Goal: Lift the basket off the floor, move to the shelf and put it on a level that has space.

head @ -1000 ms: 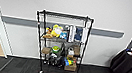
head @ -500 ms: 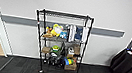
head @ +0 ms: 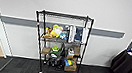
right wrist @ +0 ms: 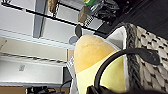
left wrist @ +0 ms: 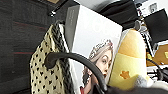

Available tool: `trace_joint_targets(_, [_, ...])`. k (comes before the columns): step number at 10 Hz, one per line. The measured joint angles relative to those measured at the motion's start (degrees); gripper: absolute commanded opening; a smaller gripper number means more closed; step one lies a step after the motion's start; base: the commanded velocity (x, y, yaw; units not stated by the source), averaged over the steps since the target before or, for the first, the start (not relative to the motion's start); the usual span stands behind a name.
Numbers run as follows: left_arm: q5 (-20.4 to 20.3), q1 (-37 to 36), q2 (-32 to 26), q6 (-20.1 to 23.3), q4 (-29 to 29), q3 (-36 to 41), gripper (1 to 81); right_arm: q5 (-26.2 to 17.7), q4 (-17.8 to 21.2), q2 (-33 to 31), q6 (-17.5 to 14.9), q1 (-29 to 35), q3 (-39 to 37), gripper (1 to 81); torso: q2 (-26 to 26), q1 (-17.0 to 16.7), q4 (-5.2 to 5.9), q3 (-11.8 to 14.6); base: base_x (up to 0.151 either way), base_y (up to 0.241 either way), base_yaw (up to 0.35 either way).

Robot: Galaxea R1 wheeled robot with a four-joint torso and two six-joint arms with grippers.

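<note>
Close up, basket [left wrist: 46, 67] holding portrait-cover box [left wrist: 95, 42], no legible writing, shelf [head: 62, 44] ahead

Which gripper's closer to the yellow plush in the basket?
Right. Right wrist view: yellow plush directly beside that loop handle. Left wrist view: a white book stands between left handle and plush.

One shelf [head: 61, 42] here, a black wire rack, with four posts and one bare top level [head: 65, 15]. Two castors show at its front feet. One basket [left wrist: 47, 72], cream weave with a dark rim, and there's one dark loop handle [left wrist: 75, 60] arching near the left wrist camera and one [right wrist: 117, 62] near the right. Inside the basket: one white box [left wrist: 93, 37] printed with a crowned figure, one yellow plush toy [right wrist: 96, 62]. One grey rail [head: 21, 21] crosses the wall.
</note>
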Motion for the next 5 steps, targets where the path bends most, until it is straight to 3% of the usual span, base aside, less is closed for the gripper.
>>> trace_joint_targets(5, [-1.12,-0.2,-0.56,0.07,0.0,1.21,1.0,0.55,0.0,0.2,-0.01,0.24,-0.02,1.0,0.06,0.11,0.0,-0.02,0.093,0.0,0.0])
